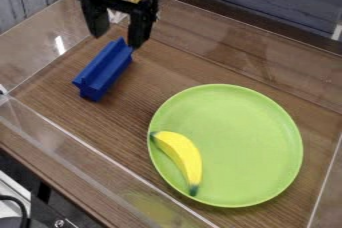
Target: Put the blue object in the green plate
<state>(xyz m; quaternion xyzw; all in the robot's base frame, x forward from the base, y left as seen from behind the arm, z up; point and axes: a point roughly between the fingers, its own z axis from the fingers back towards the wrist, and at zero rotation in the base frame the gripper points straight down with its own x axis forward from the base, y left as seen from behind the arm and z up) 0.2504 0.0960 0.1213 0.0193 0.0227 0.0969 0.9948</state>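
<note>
My tool (116, 30) hangs with its two black fingers (139, 28) pointing down, and they stand wide apart — nothing is between them, so I hold nothing. It is above the far end of the blue object (103, 68), near the back left part of the wooden surface (201, 67). The right finger seems close over the upper end of the block; whether it touches the block I cannot tell from this view.

The blue object lies flat on the surface, on the left side. It is long and narrow, with a ridge along its top, and it lies at a slant: the far end points toward my tool, the near end toward the left front corner. It is outside the green plate (254, 132) and well apart from it.

The green plate sits on the right front part of the surface. It is round and wide, with a low rim. A yellow banana (179, 158) lies inside it, near its left front edge, with the dark tip toward the front.

Clear low walls (54, 137) go around the surface — I see the front one and the left one best.
</note>
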